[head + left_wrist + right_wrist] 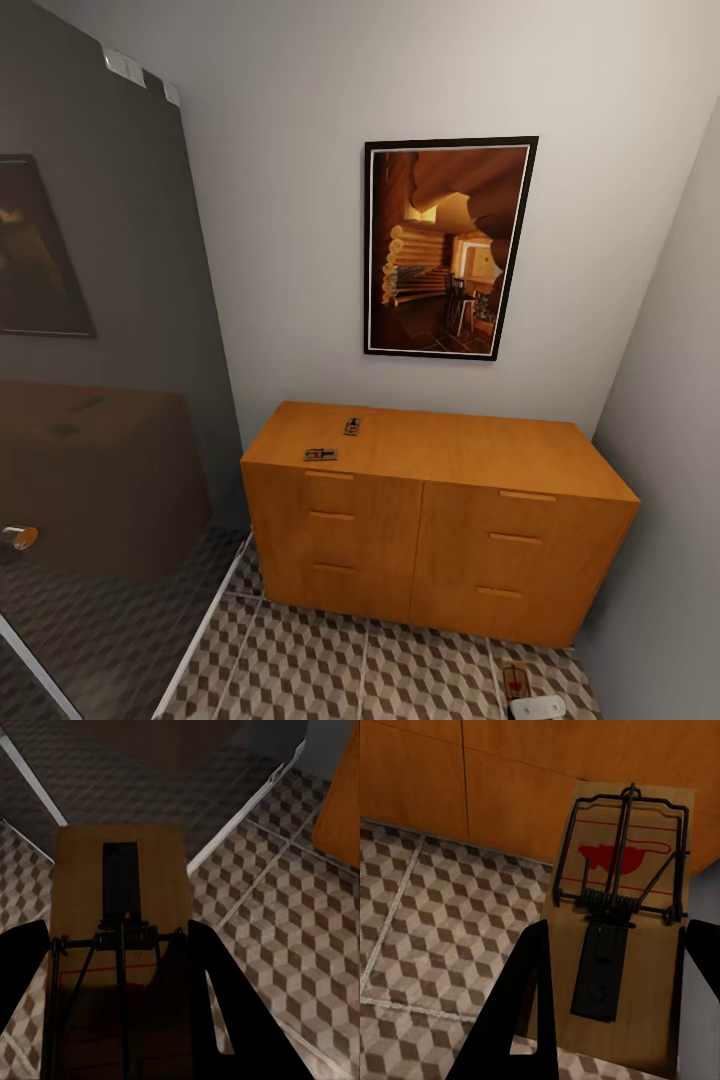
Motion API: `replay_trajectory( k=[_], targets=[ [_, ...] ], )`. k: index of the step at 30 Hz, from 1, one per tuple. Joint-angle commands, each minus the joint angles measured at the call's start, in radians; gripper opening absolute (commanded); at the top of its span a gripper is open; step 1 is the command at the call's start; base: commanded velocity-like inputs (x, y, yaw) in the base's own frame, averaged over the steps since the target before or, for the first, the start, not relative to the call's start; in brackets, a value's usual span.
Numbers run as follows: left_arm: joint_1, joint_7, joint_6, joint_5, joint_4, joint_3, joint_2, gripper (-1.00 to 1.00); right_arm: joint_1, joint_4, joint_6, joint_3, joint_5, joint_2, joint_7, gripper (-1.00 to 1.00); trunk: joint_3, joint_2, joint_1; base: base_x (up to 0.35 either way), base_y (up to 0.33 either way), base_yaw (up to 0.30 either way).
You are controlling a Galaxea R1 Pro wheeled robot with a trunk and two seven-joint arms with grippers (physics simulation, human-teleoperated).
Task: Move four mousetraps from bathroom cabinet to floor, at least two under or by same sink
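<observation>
The honey-orange cabinet (430, 520) stands against the back wall, drawers closed. Two mousetraps (352, 426) (320, 454) lie on the left part of its top. My left gripper (116, 937) is shut on a third mousetrap (120, 870), held over the cube-patterned bathroom floor (285, 922) beside the glass partition. My right gripper (619, 937) is shut on a fourth mousetrap (622, 907), low over the floor (442, 907) in front of the cabinet (510, 780). In the head view a mousetrap (516, 683) shows low by the cabinet's right front corner.
A dark glass shower partition (100, 400) with a pale floor rail (200, 640) fills the left side. A framed picture (447, 245) hangs above the cabinet. The right wall (670, 450) closes in next to the cabinet. A small white part (537, 708) sits at the bottom edge.
</observation>
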Motion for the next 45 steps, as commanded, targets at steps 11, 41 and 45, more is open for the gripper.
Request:
replay_trajectory(
  k=[11, 41, 45],
  targets=[
    [0.005, 0.022, -0.004, -0.008, 0.000, -0.011, -0.003, -1.00, -0.001, 0.004, -0.008, 0.009, -0.010, 0.002, -0.004, -1.00, -0.001, -0.001, 0.000, 0.000, 0.000, 0.148],
    [0.007, -0.018, 0.001, -0.006, 0.002, -0.011, -0.006, -1.00, -0.001, 0.004, -0.006, 0.009, -0.010, 0.002, -0.008, -1.00, -0.001, -0.001, 0.000, 0.000, 0.000, 0.299],
    [0.008, -0.019, 0.001, -0.006, 0.003, -0.013, -0.006, -1.00, -0.001, 0.004, -0.006, 0.009, -0.010, 0.002, -0.009, -1.00, -0.001, -0.001, 0.000, 0.000, 0.000, 0.300]
  ],
)
